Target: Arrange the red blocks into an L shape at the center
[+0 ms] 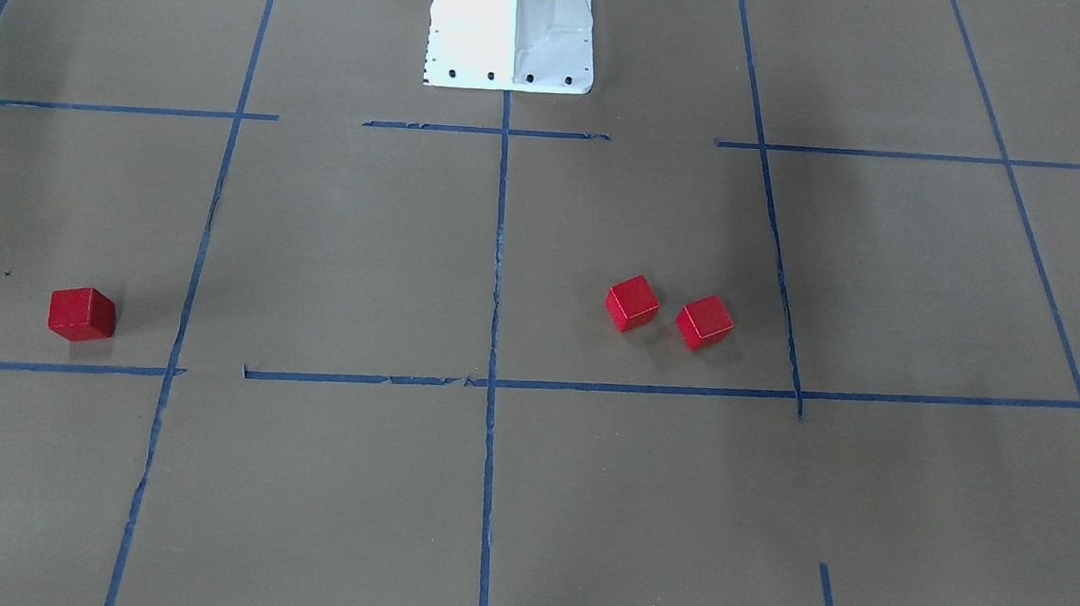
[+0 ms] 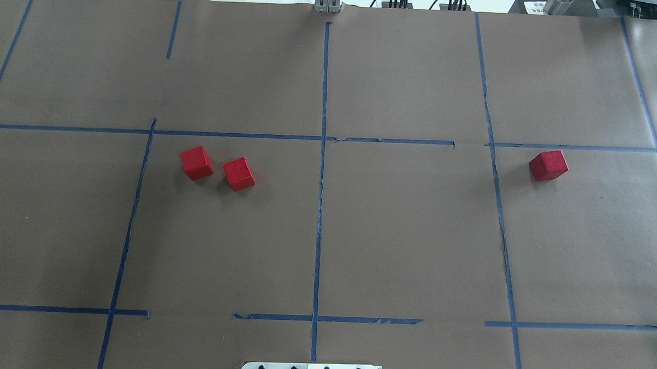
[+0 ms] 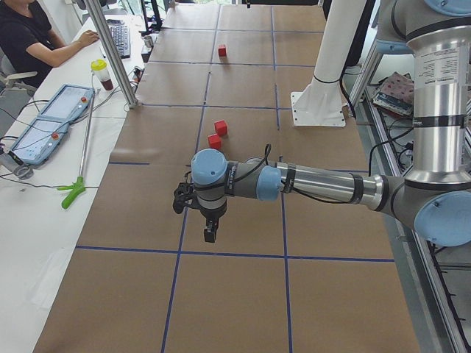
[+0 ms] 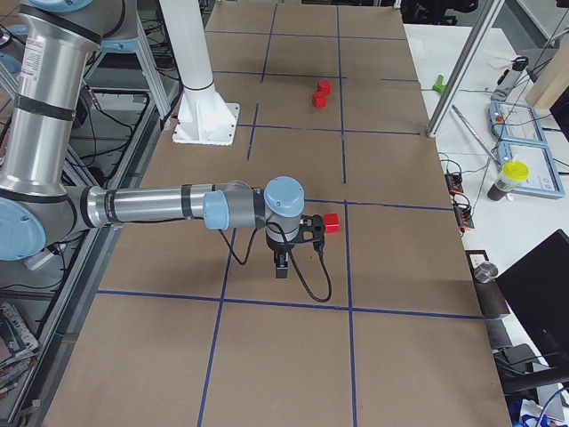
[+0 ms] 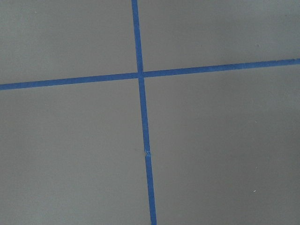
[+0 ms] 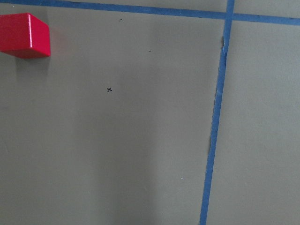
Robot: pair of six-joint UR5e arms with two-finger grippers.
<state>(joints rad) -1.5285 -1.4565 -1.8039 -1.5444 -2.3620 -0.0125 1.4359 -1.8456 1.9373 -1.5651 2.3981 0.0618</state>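
Three red blocks (image 2: 196,163) rest on the bench (image 2: 59,224), and none lies at the center (image 2: 359,229). Two sit just beside each other but apart, on the robot's left of the middle blue tape line (image 2: 320,206). The lone block (image 2: 548,165) sits well apart on the robot's right. The left end effector (image 3: 210,229) hangs over bare paper. The right end effector (image 4: 281,265) hangs near the lone block. The opening of either one cannot be told, since only the side views show them. The cubes look rigid, light and matte, so slipping seems unlikely. Each would best be taken on two opposite side faces, with the fingers turned to match its skew. For the pair, the faces away from the neighbour suit best.
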